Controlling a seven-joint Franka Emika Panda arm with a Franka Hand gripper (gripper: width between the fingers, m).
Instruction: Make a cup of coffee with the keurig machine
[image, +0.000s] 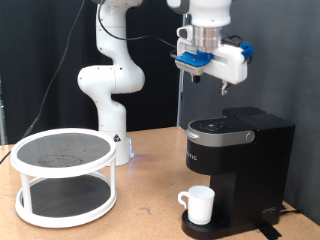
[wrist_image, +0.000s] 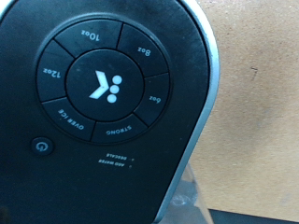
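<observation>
The keurig machine stands black and boxy on the wooden table at the exterior view's right, with its lid down. The white cup sits on the machine's round drip base, under the spout, handle towards the exterior view's left. My gripper hangs in the air well above the machine's lid, with nothing seen between its fingers. The wrist view looks straight down on the lid's round button panel with its size labels and the K button in the middle. The fingers do not show in the wrist view.
A white two-tier round rack stands at the exterior view's left. The arm's white base rises behind it. A thin light grey pole stands just behind the machine. Bare wooden table lies beside the machine.
</observation>
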